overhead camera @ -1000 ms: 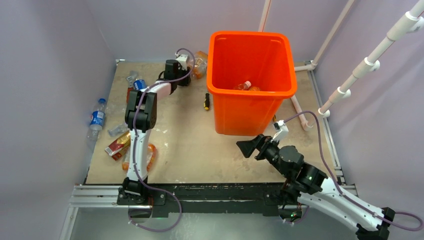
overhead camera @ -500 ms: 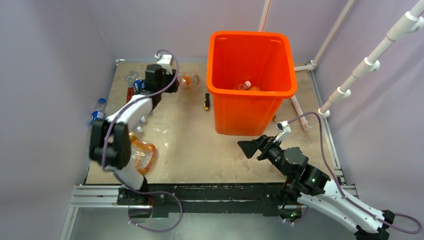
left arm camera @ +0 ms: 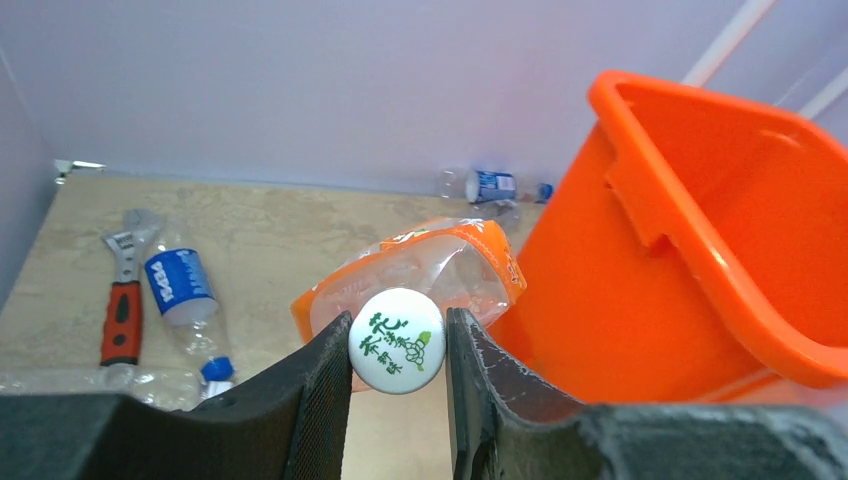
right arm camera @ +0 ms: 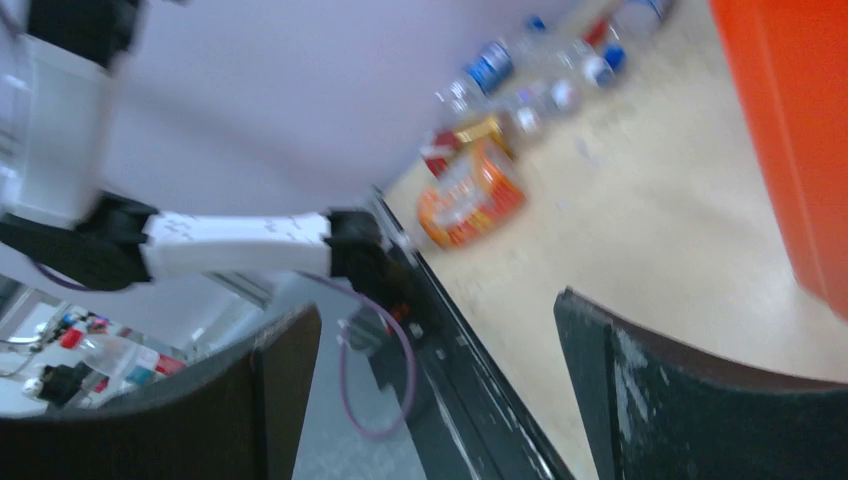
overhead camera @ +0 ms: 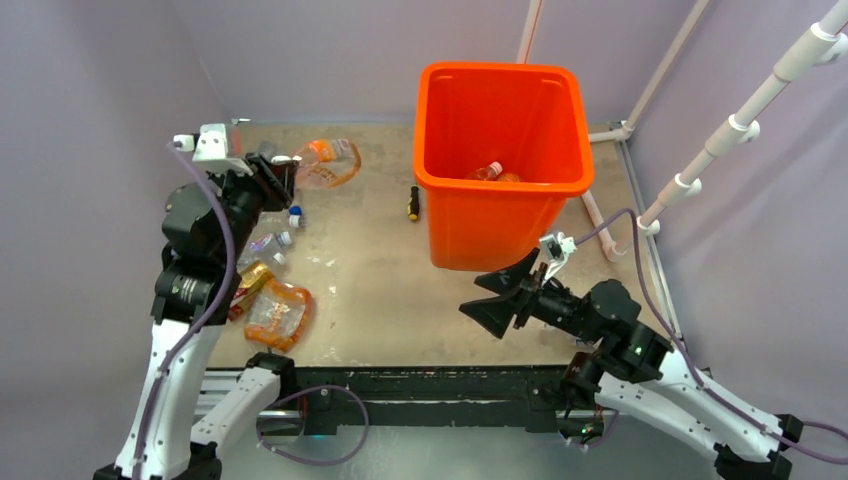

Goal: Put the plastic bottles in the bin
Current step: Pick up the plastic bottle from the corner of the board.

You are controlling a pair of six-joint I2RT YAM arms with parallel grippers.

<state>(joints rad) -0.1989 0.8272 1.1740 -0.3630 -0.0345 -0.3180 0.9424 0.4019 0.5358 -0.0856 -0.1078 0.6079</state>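
The bin [overhead camera: 497,186] is holding at least one pink-capped bottle [overhead camera: 490,172] at its bottom. The left gripper [left arm camera: 398,345] is clamping the white cap [left arm camera: 397,338] of a crushed, clear orange-labelled bottle [left arm camera: 430,270], which is hanging over the table's [overhead camera: 380,280] far left, apart from the bin. The right gripper [right arm camera: 435,340] is gaping empty near the bin's front wall.

The left gripper [left arm camera: 398,350] pinches the white cap [left arm camera: 397,336] of an orange-labelled bottle [left arm camera: 440,268] beside the bin [left arm camera: 700,250].
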